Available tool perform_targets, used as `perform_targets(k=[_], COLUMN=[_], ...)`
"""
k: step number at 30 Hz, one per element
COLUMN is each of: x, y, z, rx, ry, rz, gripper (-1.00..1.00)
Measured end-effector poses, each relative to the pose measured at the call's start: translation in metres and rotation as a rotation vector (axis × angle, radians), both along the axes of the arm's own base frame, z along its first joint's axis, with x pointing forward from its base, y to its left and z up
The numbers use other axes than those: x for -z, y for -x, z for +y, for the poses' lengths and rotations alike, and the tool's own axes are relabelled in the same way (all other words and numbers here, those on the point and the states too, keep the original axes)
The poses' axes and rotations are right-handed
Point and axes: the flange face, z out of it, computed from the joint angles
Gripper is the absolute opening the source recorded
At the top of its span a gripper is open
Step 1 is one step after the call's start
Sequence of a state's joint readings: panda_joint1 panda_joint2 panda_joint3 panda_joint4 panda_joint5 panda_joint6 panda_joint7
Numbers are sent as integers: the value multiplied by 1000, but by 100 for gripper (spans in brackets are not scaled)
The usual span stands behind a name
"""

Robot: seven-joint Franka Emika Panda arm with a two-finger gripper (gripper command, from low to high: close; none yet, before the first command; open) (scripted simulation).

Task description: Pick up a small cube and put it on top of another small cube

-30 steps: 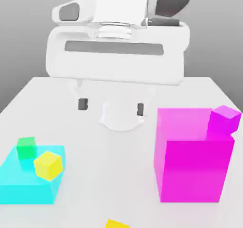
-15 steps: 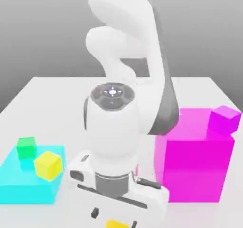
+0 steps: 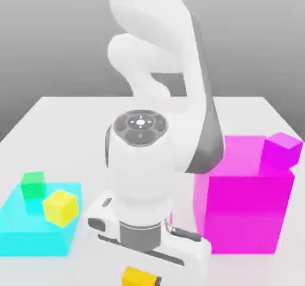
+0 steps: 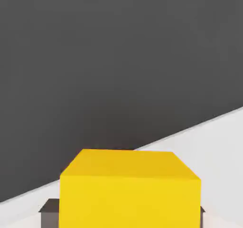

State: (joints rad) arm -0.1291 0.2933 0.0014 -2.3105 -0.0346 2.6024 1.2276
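Observation:
The small golden-yellow cube [image 3: 137, 277] is at the near edge of the white table [image 3: 71, 136], under the arm's hand. My gripper [image 3: 140, 277] is shut on it, and a dark fingertip [image 3: 156, 279] shows at the side of the cube towards the exterior view's right. In the hand view the same cube [image 4: 129, 188] sits between the gripper [image 4: 126, 213] fingers, and a dark pad [image 4: 48, 212] presses against its side. A paler lemon-yellow cube [image 3: 60, 207] lies tilted on the cyan block [image 3: 24, 231].
A small green cube [image 3: 33, 185] sits on the cyan block's far corner. A tall magenta block [image 3: 243, 207] stands at the exterior view's right with a small magenta cube [image 3: 282, 150] on its top. The arm's white body [image 3: 143, 159] rises in the middle.
The hand came down from high over the table to its near edge. The fingers closed on the golden-yellow cube, which now sits slightly higher and further left in the exterior view.

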Motion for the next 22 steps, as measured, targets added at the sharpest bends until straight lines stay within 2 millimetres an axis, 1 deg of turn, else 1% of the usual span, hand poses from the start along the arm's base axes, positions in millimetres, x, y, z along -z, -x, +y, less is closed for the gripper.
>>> perform_targets(k=[3,5,6,9,12,14,16,18,19,22], x=[-27,-43,-51,-72,-89,-96,-79,-55,-43,-43], y=[32,59,77,132,176,206,216,219,220,220], z=[-60,-98,-123,-177,-195,-208,-213,-214,-214,-214], rx=[212,359,451,701,883,1008,1051,1062,1064,1064], ry=[14,19,20,16,3,-9,-14,-15,-15,-15], rz=[2,1,1,-2,-8,-12,-14,-14,-14,-14], gripper=[-100,-100,-100,-100,-100,-100,-100,-100,100,100])
